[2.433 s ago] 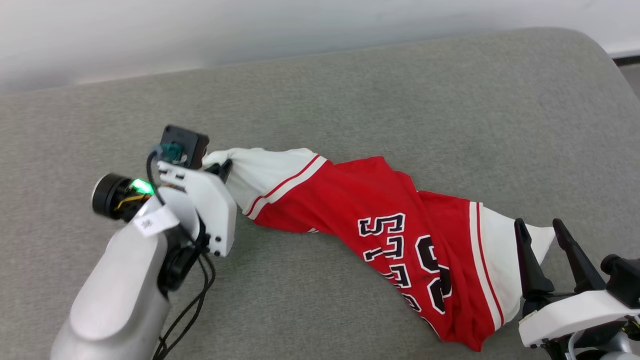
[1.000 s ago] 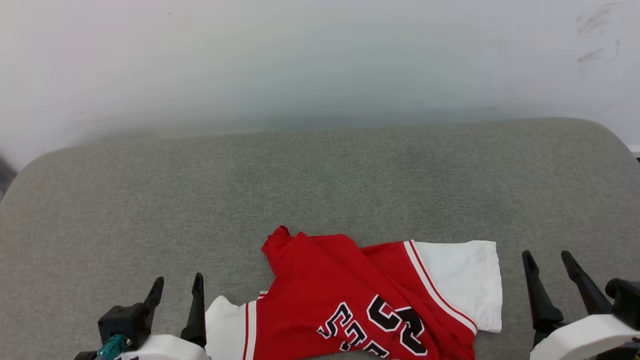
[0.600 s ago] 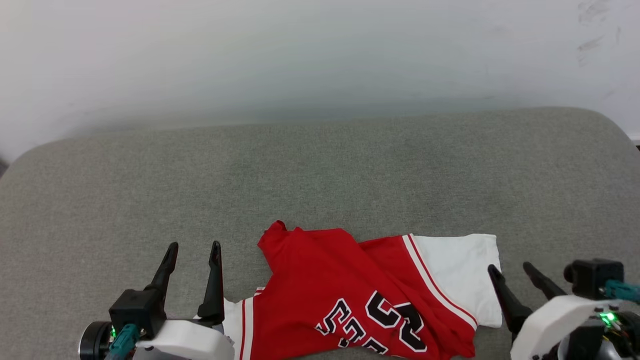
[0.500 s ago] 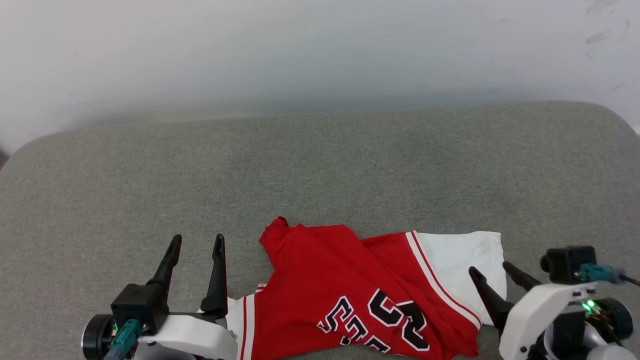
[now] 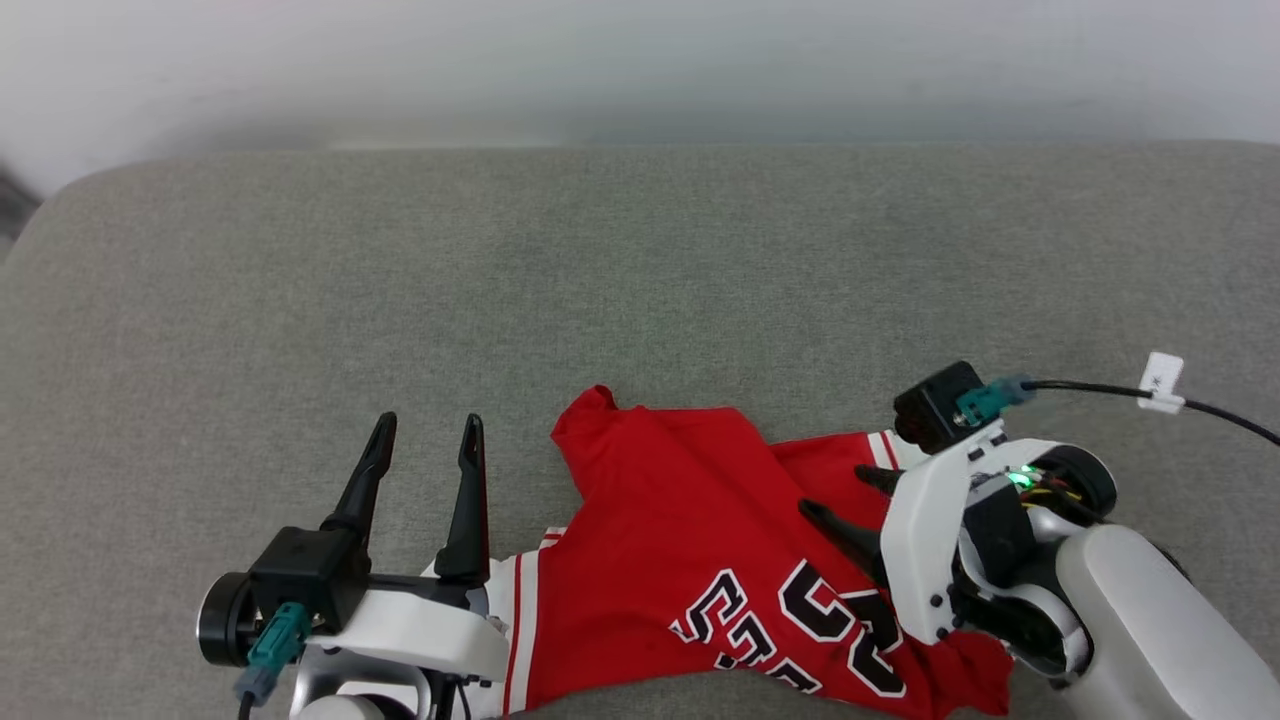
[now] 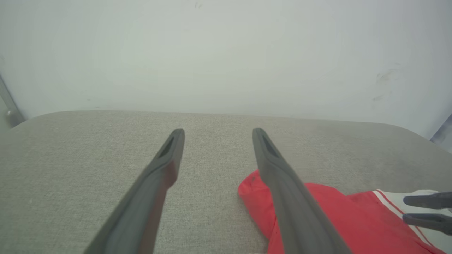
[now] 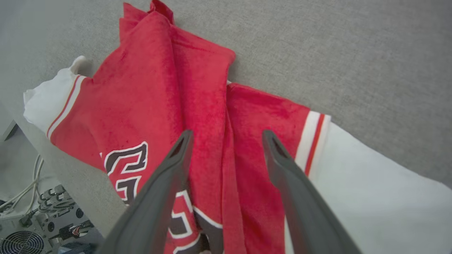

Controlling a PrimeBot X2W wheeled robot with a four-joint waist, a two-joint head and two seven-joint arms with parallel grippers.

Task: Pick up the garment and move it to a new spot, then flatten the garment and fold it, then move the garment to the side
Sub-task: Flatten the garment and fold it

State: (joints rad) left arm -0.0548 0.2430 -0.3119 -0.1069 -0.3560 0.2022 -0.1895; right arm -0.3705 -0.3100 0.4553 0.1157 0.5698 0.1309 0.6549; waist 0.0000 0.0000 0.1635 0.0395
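The garment [image 5: 690, 560], a red jersey with white sleeves and black lettering, lies crumpled at the near edge of the grey padded table [image 5: 640, 260]. My right gripper [image 5: 832, 490] hovers open over its right part, fingers pointing left. In the right wrist view the right gripper [image 7: 227, 133] straddles a red fold of the garment [image 7: 159, 88], with the white sleeve [image 7: 360, 183] to its right. My left gripper [image 5: 430, 422] stands open just left of the garment, beside the left sleeve [image 5: 500, 590], holding nothing. In the left wrist view the left gripper [image 6: 218, 131] points toward the wall, the garment [image 6: 335, 211] at lower right.
A pale wall [image 5: 640, 60] rises behind the table. The grey surface stretches wide beyond and left of the garment. Past the table's near edge [image 7: 70, 183], the right wrist view shows cables and a fan [image 7: 21, 243] on the floor. The right gripper's fingers [image 6: 423, 201] show in the left wrist view.
The head camera has tilted up, then partway back down. My right gripper has swung in from the right and turned left over the garment's right part. The left gripper has opened beside the left sleeve.
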